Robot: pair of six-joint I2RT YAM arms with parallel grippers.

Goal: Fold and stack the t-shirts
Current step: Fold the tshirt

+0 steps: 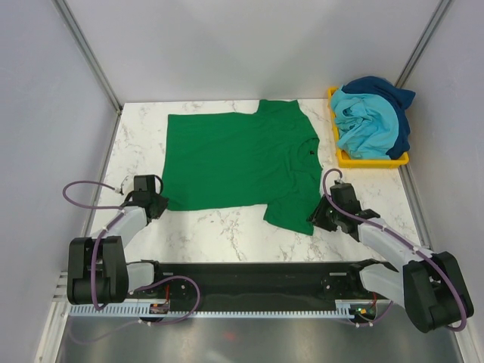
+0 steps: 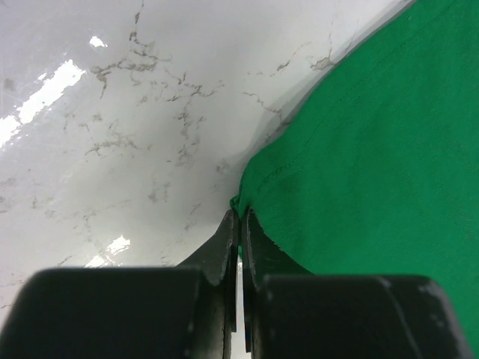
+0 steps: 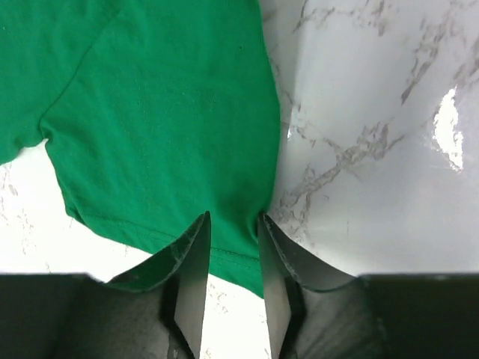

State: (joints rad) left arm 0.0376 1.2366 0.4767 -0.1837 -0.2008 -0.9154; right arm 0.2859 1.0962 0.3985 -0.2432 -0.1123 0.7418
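Cloth is spread flat across the middle of the worktop [image 1: 219, 227]: the green t-shirt [image 1: 234, 162] is laid out wide, with its body toward the left and its sleeves and neck toward the right. One sleeve is pointed at the far edge and the other at the near edge.

The left claw [image 2: 239, 213] is lowered to the near left corner of the green t-shirt. Its fingers are pressed together, and the tip of the hem corner is pinched between them, as is shown in the left wrist view. The rest of that corner is left lying flat on the marble-patterned surface.

The right claw [image 3: 232, 221] is set at the end of the near sleeve. Its jaws are held apart, one on each side of a strip of sleeve cloth close to the sleeve's right edge, and a gap is seen between them.

At the far right corner a yellow bin [image 1: 370, 161] is placed, close beside the green t-shirt. In it the turquoise t-shirt [image 1: 367, 121] is bundled, crumpled, with the dark blue t-shirt [image 1: 386, 89] heaped behind and beside it.
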